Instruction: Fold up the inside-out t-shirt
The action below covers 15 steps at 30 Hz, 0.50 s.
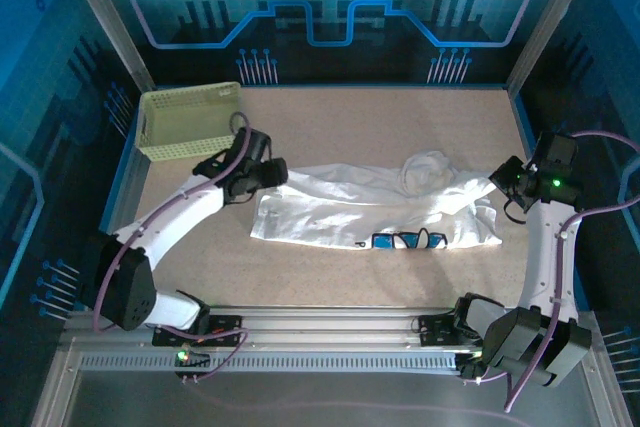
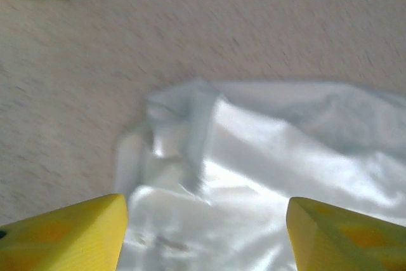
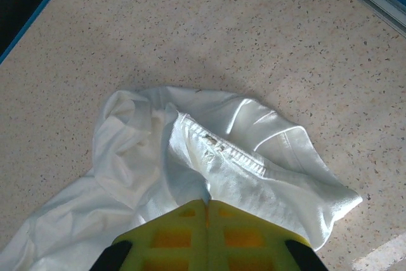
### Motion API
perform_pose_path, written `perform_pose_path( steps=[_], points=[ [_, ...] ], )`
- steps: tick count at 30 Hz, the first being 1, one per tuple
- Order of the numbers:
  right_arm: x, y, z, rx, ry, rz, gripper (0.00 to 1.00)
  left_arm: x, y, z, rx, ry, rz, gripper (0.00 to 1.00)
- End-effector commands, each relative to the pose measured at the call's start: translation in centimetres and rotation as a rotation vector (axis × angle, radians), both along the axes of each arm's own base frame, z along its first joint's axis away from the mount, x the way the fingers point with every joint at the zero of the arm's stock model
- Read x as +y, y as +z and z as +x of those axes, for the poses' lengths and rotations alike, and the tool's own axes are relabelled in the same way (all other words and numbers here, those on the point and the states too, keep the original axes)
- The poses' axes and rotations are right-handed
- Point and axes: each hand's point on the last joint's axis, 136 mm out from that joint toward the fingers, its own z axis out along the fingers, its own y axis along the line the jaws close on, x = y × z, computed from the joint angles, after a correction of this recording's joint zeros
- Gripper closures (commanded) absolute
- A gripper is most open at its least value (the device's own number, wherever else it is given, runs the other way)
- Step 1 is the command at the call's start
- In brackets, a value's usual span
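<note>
I see the shirt (image 1: 370, 209) lying spread across the middle of the table (image 1: 400, 127), its blue print (image 1: 408, 240) toward the near edge. My left gripper (image 1: 268, 175) hangs over the shirt's far left corner, its yellow fingers (image 2: 70, 236) wide apart with cloth below them and nothing pinched. My right gripper (image 1: 500, 184) is at the shirt's right end, jaws pressed together on a fold of hem. The basket (image 1: 190, 122) sits far left, apart from the shirt.

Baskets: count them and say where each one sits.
1. The basket sits in the far left corner of the table, apart from the t-shirt. None appears to be hidden.
</note>
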Motion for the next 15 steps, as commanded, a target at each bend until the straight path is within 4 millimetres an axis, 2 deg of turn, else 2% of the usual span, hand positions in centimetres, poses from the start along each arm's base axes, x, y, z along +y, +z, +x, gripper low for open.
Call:
perform_pose_path(
  steps=[1, 10, 15],
  points=[
    [-0.2, 0.2, 0.0, -0.016, 0.0, 0.006, 1.0, 0.1, -5.1, -2.3, 0.169, -0.001, 0.06, 0.37],
    [0.0, 0.0, -0.3, -0.014, 0.004, 0.012, 1.0, -0.5, -6.8, 0.2, 0.203, -0.01, 0.115, 0.49],
    [0.1, -0.1, -0.4, -0.012, 0.006, 0.013, 1.0, 0.1, -7.6, 0.8, 0.211, 0.009, 0.144, 0.54]
  ],
)
